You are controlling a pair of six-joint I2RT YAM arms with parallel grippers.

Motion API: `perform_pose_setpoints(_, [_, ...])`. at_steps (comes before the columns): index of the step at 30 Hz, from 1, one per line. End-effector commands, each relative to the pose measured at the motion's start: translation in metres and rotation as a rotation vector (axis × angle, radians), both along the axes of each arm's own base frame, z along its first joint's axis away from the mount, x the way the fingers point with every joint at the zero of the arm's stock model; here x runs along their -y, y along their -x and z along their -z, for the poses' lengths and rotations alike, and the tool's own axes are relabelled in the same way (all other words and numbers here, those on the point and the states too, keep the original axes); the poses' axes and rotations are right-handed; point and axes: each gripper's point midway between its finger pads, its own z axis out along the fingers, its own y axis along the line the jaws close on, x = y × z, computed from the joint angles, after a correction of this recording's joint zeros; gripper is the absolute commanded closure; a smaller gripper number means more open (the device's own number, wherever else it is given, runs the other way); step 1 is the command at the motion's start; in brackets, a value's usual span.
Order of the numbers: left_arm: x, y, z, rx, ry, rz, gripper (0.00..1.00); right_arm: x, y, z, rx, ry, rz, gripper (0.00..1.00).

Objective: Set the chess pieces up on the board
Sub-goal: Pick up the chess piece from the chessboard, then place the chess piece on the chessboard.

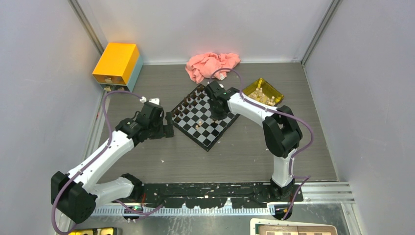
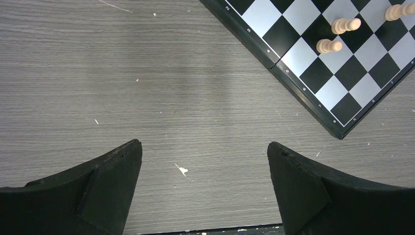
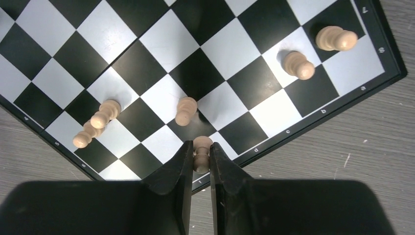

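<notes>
The black and pale grey board (image 1: 208, 136) lies turned like a diamond at mid table. Dark brown pieces (image 1: 192, 97) stand along its far left side, and a few pale pieces (image 1: 199, 125) stand nearer. In the right wrist view my right gripper (image 3: 199, 146) is shut on a pale pawn (image 3: 201, 154) over the board's near edge (image 3: 303, 128). Other pale pieces (image 3: 186, 110) stand or lie on squares beyond it. My left gripper (image 2: 204, 147) is open over bare table, left of the board's corner (image 2: 313, 105), with nothing between its fingers.
A yellow see-through tray (image 1: 264, 85) with pale pieces sits right of the board. A pink cloth (image 1: 211, 65) lies behind it and a yellow box (image 1: 117, 62) stands at the back left. A cream-framed case with tan and brown panels shows at the bottom edge.
</notes>
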Motion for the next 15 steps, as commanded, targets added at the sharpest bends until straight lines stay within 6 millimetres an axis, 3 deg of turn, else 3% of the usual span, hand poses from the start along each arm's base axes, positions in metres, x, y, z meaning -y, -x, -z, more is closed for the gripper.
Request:
perform_pose_setpoints(1, [0.004, -0.008, -0.008, 0.038, 0.023, -0.001, 0.0, 0.008, -0.021, -0.022, 0.061, -0.002, 0.031, 0.89])
perform_pose_setpoints(15, [0.003, -0.01, -0.01, 0.033, 0.015, -0.004, 0.0, 0.021, -0.048, -0.007, 0.031, -0.006, 0.072, 0.89])
